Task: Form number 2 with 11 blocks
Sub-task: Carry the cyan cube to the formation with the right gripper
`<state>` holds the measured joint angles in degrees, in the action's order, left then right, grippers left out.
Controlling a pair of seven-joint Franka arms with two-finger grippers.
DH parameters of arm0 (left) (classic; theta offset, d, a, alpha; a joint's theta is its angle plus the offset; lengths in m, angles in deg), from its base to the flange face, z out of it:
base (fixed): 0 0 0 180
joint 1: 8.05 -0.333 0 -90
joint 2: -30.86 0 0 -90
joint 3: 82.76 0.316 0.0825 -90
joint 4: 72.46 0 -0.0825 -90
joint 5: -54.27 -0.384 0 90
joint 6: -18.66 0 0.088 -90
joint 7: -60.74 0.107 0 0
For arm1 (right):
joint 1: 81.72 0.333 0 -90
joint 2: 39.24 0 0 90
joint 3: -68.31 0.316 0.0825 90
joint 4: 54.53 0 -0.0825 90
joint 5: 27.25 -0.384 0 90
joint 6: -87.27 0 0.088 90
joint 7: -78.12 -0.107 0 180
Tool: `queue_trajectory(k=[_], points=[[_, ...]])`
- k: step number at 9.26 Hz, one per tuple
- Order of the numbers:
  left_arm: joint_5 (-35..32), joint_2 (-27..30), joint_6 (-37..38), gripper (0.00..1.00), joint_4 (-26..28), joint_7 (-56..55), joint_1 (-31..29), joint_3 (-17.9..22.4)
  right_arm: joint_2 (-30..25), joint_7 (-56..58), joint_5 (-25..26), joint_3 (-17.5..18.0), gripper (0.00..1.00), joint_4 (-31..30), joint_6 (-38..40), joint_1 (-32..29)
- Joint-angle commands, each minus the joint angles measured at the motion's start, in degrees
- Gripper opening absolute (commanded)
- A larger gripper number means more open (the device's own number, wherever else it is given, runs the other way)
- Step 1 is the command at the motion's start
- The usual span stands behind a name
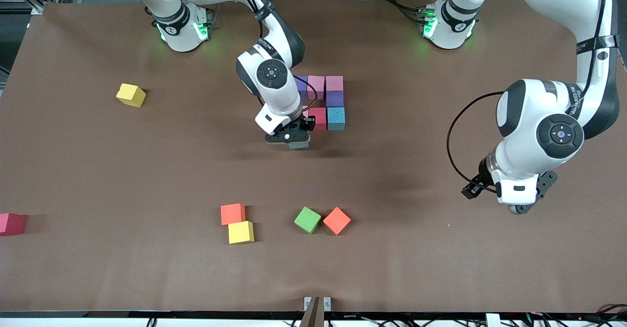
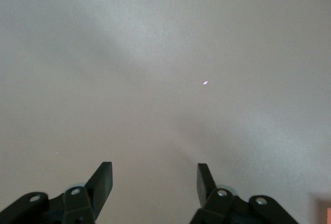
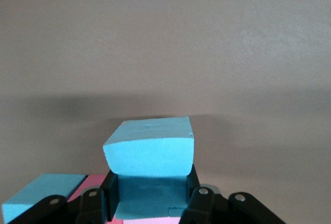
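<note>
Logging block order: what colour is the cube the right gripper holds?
Light blue; the held cube shows best in the right wrist view, between the right gripper fingers.

Bare table separates placed blocks from loose cubes.

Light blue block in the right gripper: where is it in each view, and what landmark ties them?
Front view: the held light blue block shows under the right gripper, beside the pink block.
Right wrist view: the held light blue block sits low centre, clamped in the right gripper.
Left wrist view: not in it.
Shared landmark: the placed light blue block.
</note>
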<state>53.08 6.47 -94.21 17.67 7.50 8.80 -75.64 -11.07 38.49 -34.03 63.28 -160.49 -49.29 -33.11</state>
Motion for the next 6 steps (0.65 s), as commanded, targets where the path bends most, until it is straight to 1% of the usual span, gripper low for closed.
queue_trajectory(k=[1,3,6], points=[[1.80,-0.49,0.73,0.74,-1.01,0.50,0.29,0.17,-1.46,-7.36,7.11,1.95,0.00,-2.06,-1.42,-0.09],[1.81,-0.49,0.73,0.74,-1.01,0.50,0.29,0.17,-0.93,-6.60,7.13,1.95,0.00,-3.28,-5.36,-0.88],[1.81,-0.49,0.73,0.74,-1.01,0.33,0.55,0.17,-0.14,-6.25,6.70,2.21,0.00,-3.72,-6.78,-1.41]])
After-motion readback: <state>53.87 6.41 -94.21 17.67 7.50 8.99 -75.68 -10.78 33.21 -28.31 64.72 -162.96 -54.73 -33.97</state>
